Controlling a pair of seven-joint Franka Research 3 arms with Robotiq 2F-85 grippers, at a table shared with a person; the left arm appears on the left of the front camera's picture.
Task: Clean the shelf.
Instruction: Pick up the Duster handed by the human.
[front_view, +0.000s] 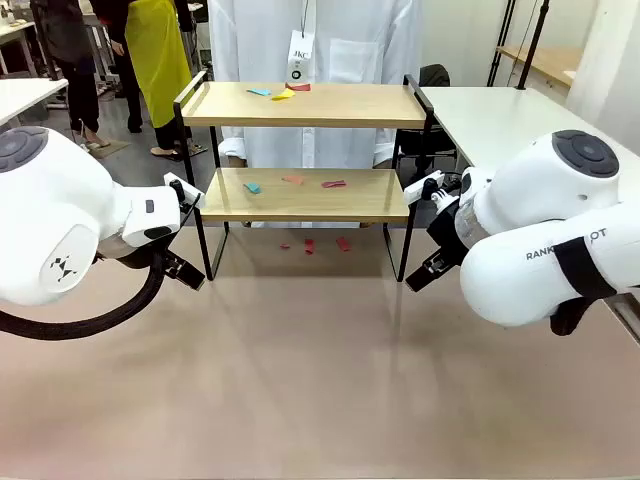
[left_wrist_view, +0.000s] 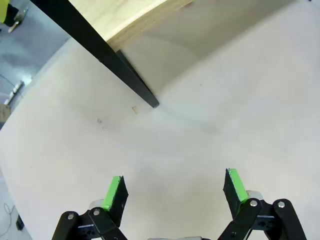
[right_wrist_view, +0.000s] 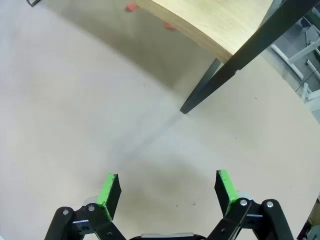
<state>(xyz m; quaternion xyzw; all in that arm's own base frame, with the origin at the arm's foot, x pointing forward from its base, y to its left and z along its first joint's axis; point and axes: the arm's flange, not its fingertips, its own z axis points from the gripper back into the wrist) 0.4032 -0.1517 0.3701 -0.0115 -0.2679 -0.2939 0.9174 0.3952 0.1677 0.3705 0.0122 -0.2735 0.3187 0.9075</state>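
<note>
Close over the pale tabletop (left_wrist_view: 200, 125), left claw (left_wrist_view: 175, 186) and right claw (right_wrist_view: 167, 186) both spread wide, gripping nothing — each near a black front leg of the shelf (front_view: 360, 105), upright at mid-tabletop. Farther on, coloured paper scraps (front_view: 275, 93) on both boards and beneath; behind, a person (front_view: 350, 40) in white.

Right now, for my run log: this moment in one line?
left gripper: open, empty | right gripper: open, empty | shelf: coloured scraps on both boards | table: red scraps under shelf
</note>
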